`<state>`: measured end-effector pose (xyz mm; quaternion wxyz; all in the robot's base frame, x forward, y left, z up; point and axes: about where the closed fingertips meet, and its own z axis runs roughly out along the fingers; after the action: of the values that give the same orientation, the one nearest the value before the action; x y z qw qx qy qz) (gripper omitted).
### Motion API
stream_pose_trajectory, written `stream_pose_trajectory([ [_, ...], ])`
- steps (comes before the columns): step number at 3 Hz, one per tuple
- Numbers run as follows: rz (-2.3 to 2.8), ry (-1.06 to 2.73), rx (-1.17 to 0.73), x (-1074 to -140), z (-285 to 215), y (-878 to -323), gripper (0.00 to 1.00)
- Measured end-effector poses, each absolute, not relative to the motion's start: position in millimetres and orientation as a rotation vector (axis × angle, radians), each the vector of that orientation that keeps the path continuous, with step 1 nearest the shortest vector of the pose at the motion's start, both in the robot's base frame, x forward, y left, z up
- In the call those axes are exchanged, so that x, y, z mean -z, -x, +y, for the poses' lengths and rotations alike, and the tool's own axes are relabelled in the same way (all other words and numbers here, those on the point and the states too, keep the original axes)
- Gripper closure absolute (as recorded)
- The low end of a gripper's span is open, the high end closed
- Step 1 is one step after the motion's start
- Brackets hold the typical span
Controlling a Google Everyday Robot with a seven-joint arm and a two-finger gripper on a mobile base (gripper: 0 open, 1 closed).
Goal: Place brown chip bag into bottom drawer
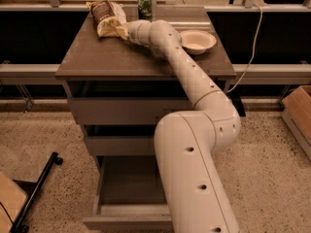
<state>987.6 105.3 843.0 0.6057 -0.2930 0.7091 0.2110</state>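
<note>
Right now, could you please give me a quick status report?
Claw at brown chip bag, back-left of cabinet top. Bottom drawer open, bag not in it. Green can close beside bag.

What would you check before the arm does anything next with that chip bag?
1. Drawer pulled out: ok, the lowest one stands open.
2. Whole drawer inside in view: not ok, the arm covers its right side.
3. Gripper at the bag: ok, it meets the bag's near end on the cabinet top.
4. Bag firmly held: cannot tell.
5. Can apart from the bag: ok, upright, though close behind the wrist.
6. Bowl apart from the arm: cannot tell, its left rim sits right against the arm's outline.
</note>
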Motion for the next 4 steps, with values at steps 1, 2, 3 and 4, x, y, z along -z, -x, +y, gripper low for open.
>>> stream_pose_trajectory([
  [1,1.618,0.68,-0.487,-856.1,101.7,-983.9,1.0],
  [2,1.566,0.756,-0.496,-891.9,100.6,-961.3,1.0],
  [3,1.558,0.834,-0.472,-931.8,85.2,-925.4,1.0],
  [4,1.542,0.861,-0.454,-985.3,62.9,-874.0,1.0],
])
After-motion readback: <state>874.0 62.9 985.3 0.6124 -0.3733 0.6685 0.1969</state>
